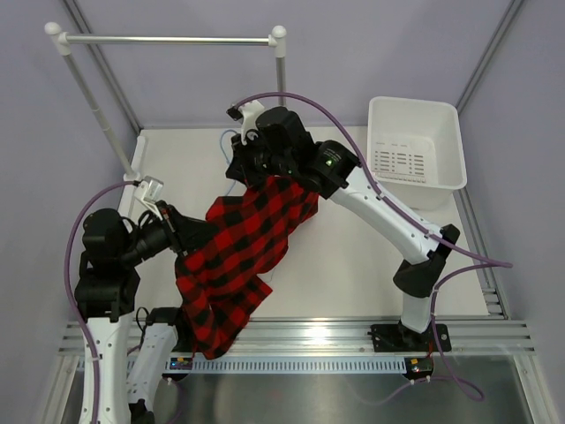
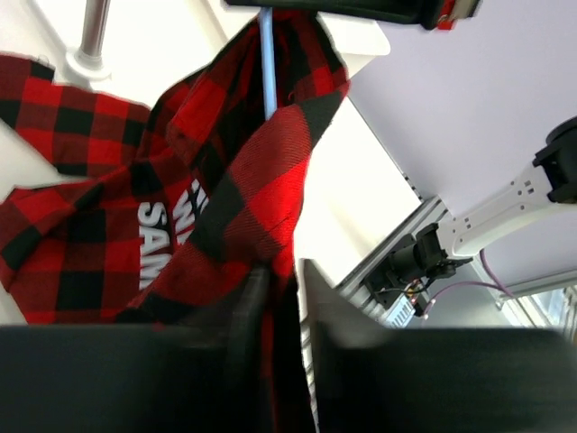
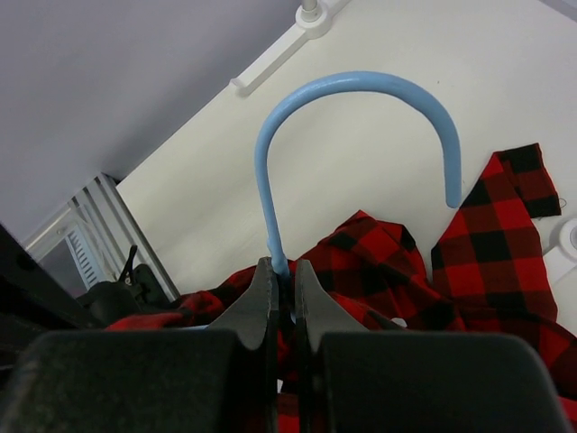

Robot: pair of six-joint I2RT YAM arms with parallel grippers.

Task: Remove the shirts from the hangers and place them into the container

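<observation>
Right pincer [image 3: 283, 272] is seen clamped tight on the neck of the light-blue wire hanger [image 3: 361, 81], just below the hook, which arches free above the white counter [image 3: 379, 162]. The hanger's shoulders are mostly buried in the red-and-black check shirt [image 1: 238, 256] and can be traced only in part; from above, the pincer itself is covered by its own wrist. The shirt is hung from that grip and is spread down and to the left across the counter, its lower end passing over the near rail. Left pincer [image 2: 284, 280] is set at the shirt's left edge. A dark fold fills the narrow gap between its blurred fingers [image 2: 325, 298], yet whether the fold is actually pinched cannot be told. White lettering [image 2: 153, 236] on the cloth is partly cut off by a fold and cannot be read in full. The white container [image 1: 412, 100] is placed at the far right corner, well apart from the shirt, and the rack [image 1: 168, 39] is seen at the back left.
</observation>
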